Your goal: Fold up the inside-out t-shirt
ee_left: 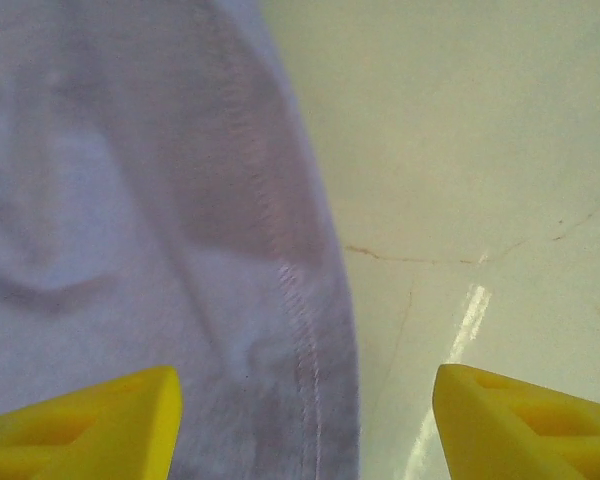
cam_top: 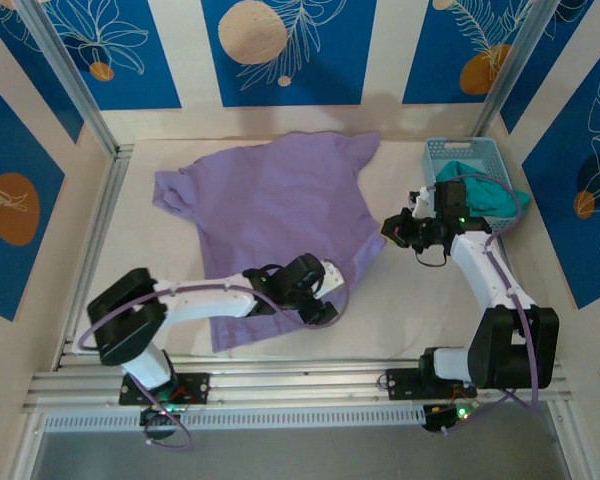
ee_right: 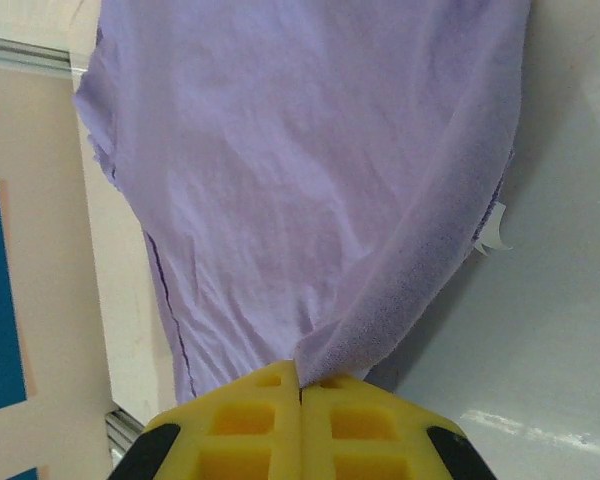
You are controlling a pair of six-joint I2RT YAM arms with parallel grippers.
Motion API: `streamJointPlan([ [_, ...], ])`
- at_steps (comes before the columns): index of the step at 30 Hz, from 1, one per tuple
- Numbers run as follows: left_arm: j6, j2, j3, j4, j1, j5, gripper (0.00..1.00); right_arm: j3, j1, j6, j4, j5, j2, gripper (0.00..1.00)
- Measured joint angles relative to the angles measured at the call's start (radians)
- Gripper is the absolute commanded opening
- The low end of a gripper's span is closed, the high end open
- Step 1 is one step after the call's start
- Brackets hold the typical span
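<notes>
The inside-out t-shirt (cam_top: 270, 200), lavender, lies spread across the middle of the table, its sleeves toward the back. My left gripper (cam_top: 322, 284) hovers at the shirt's near right corner. In the left wrist view its yellow fingers (ee_left: 90, 425) stand wide apart, open, straddling the stitched hem (ee_left: 300, 330) and bare table, holding nothing. My right gripper (cam_top: 396, 228) is at the shirt's right edge. Its yellow jaws (ee_right: 300, 385) are shut on a fold of the t-shirt (ee_right: 310, 170), which is pulled up from the table. A small white tag (ee_right: 492, 232) sticks out at the shirt's edge.
A light blue basket (cam_top: 450, 150) stands at the back right with a teal-green garment (cam_top: 485, 195) in it, just behind the right arm. Metal rails (cam_top: 300, 385) run along the near edge and the left side. Patterned walls enclose the table.
</notes>
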Motion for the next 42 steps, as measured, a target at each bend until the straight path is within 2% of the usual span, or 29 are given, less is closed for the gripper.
streamJointPlan([
  [5, 0.053, 0.109, 0.043, 0.025, -0.008, -0.002, 0.69, 0.001, -0.013, 0.007, 0.008, -0.021, 0.01, 0.01],
  [7, 0.062, 0.131, 0.05, 0.037, -0.013, -0.019, 0.67, 0.001, -0.015, 0.007, 0.009, -0.023, 0.012, 0.01],
  [9, 0.074, 0.139, 0.05, 0.042, -0.018, -0.043, 0.56, 0.001, -0.018, 0.006, 0.01, -0.025, 0.012, 0.01],
  [14, 0.105, 0.139, 0.05, 0.048, -0.022, -0.102, 0.21, 0.003, -0.024, 0.006, 0.01, -0.024, 0.023, 0.01],
  [18, 0.113, 0.137, 0.049, 0.043, -0.022, -0.117, 0.01, 0.004, -0.026, 0.006, 0.01, -0.023, 0.023, 0.02],
  [24, 0.088, 0.083, 0.024, 0.037, 0.009, -0.049, 0.0, 0.011, -0.018, -0.005, 0.006, 0.018, 0.023, 0.05],
  [26, 0.05, 0.033, 0.006, 0.043, 0.039, -0.004, 0.0, 0.014, -0.006, -0.013, 0.005, 0.055, 0.023, 0.15],
  [28, 0.007, -0.013, -0.008, 0.053, 0.077, 0.033, 0.0, 0.018, 0.007, -0.019, 0.005, 0.095, 0.025, 0.34],
  [29, -0.02, -0.037, -0.015, 0.065, 0.1, 0.052, 0.0, 0.023, 0.015, -0.021, 0.003, 0.122, 0.031, 0.39],
  [33, -0.123, -0.102, -0.032, 0.106, 0.169, 0.128, 0.0, 0.043, 0.044, -0.032, 0.01, 0.25, 0.061, 0.5],
  [35, -0.178, -0.127, -0.035, 0.114, 0.202, 0.164, 0.0, 0.009, 0.075, -0.043, 0.053, 0.309, 0.026, 0.56],
  [38, -0.242, -0.164, -0.036, 0.119, 0.241, 0.206, 0.0, -0.116, 0.188, -0.083, 0.138, 0.323, -0.128, 0.63],
  [39, -0.26, -0.177, -0.037, 0.121, 0.253, 0.218, 0.0, -0.156, 0.228, -0.094, 0.163, 0.318, -0.181, 0.73],
  [40, -0.275, -0.192, -0.039, 0.123, 0.266, 0.232, 0.0, -0.197, 0.277, -0.109, 0.195, 0.311, -0.235, 0.79],
  [42, -0.293, -0.217, -0.039, 0.123, 0.284, 0.253, 0.0, -0.26, 0.362, -0.149, 0.259, 0.315, -0.3, 0.82],
])
